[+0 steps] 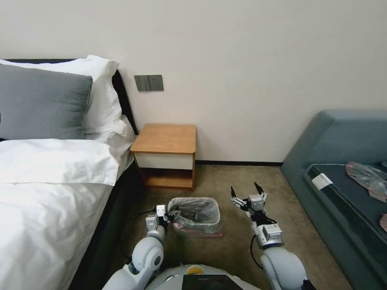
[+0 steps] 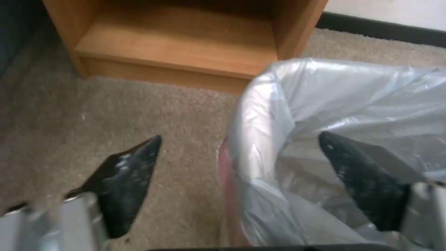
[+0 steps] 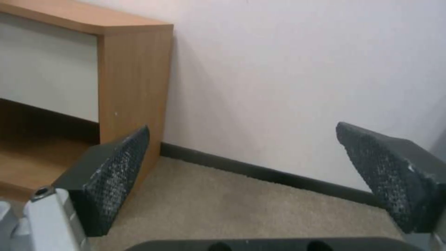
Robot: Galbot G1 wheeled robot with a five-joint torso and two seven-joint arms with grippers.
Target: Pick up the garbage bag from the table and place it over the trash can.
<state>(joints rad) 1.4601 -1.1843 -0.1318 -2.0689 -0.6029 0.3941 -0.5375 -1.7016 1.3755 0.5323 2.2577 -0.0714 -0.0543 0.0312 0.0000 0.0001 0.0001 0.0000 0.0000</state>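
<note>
Left pincer: spread wide, astride the near-left rim of the trash can; one finger inside the lined opening, the other over the carpet outside. Gripping nothing; whether a finger touches the plastic cannot be told.

Garbage bag: grey translucent, draped over the trash can's rim and lining its inside, pink-red edge low on the outer wall.

Trash can: on the carpet, just in front of the table, apart from it.

Right pincer: wide open, empty, raised above the carpet to the right of the trash can, clear of it.
</note>
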